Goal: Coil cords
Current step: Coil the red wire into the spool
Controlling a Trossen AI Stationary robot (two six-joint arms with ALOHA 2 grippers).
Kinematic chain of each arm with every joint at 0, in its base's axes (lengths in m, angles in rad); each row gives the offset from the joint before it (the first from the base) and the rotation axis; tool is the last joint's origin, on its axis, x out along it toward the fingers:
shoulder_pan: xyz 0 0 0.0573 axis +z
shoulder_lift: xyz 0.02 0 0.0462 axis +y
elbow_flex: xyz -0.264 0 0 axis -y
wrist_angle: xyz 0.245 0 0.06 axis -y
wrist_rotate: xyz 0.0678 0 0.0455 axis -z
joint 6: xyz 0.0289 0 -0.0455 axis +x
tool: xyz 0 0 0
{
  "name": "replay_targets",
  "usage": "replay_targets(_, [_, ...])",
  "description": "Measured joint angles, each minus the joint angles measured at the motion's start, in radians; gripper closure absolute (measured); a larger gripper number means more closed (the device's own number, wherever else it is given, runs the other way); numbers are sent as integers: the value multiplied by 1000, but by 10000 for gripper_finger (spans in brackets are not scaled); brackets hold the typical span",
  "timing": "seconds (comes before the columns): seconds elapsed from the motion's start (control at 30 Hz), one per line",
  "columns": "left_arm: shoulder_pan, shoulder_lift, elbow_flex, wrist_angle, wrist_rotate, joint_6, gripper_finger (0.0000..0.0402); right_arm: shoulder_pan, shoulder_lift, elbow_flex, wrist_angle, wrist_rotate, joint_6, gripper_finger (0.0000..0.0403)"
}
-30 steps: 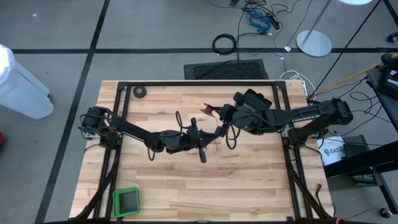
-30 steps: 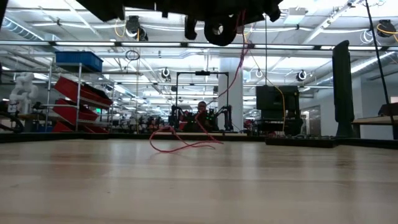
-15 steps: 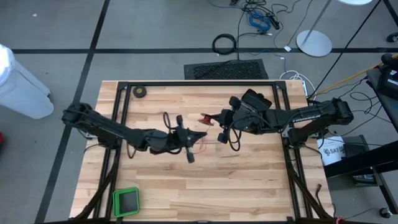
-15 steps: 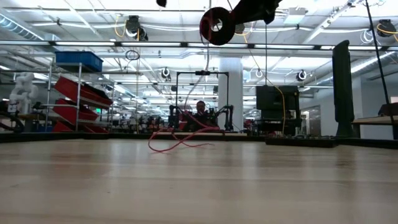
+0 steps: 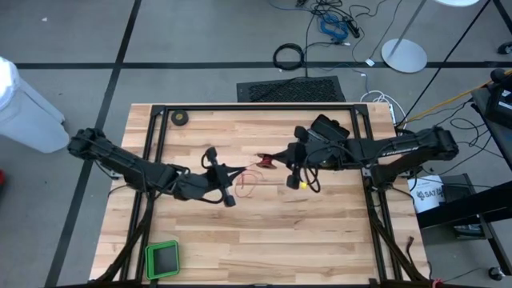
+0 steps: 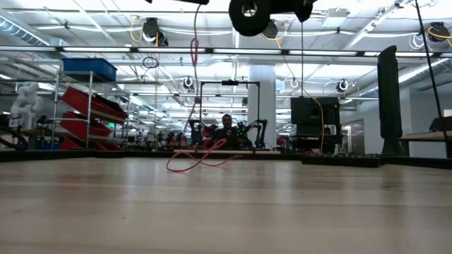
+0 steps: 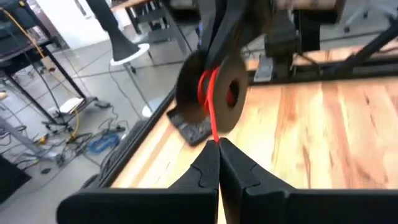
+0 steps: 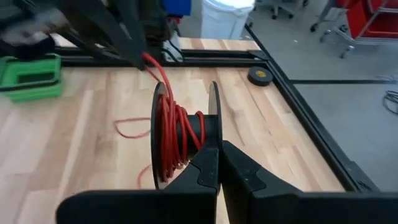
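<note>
- The step in hand looks like winding: the red wire [image 8: 166,134] is being laid turn by turn onto the black reel [image 8: 186,134], and several turns already sit on its core.
- To do it well, I judge the wire should stay lightly taut between the two grippers, so each new turn lands between the reel's two flanges and not over a rim.
- The feeding hand should guide the wire square to the core; a slanted feed would likely let turns slip off the side.
- The slack needs watching: a loose tangle of wire [image 6: 201,159] lies on the wooden table [image 5: 320,232], and a snag there could jerk the line.
- The right gripper [image 8: 217,163] holds the reel, its fingers closed on one flange, with the reel lifted well above the table near the middle of the far half.
- In the low view the reel [image 6: 248,15] hangs high with the wire [image 6: 193,63] dropping from above toward the tangle.
- The left gripper [image 7: 219,163] has its fingers pressed together on the wire, which runs from the fingertips straight up to the reel [image 7: 211,93] just ahead.
- From above, the left arm reaches in from the table's left edge, its gripper [image 5: 228,178] left of the reel; the right arm stretches in from the right edge, its gripper [image 5: 294,160] facing it.
- The two grippers are near each other but apart, joined by the short span of wire [image 5: 248,168].
</note>
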State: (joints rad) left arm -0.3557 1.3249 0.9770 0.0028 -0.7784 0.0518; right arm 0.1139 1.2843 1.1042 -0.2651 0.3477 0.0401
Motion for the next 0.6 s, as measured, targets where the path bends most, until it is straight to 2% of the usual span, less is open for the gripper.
replay_targets(0.33, [19, 1, -56, -11, -14, -75, 402, 19, -31, 0, 21, -36, 0, 403])
replay_targets(0.6, [50, 23, -127, 124, 37, -99, 392, 19, -32, -1, 82, -37, -2, 403])
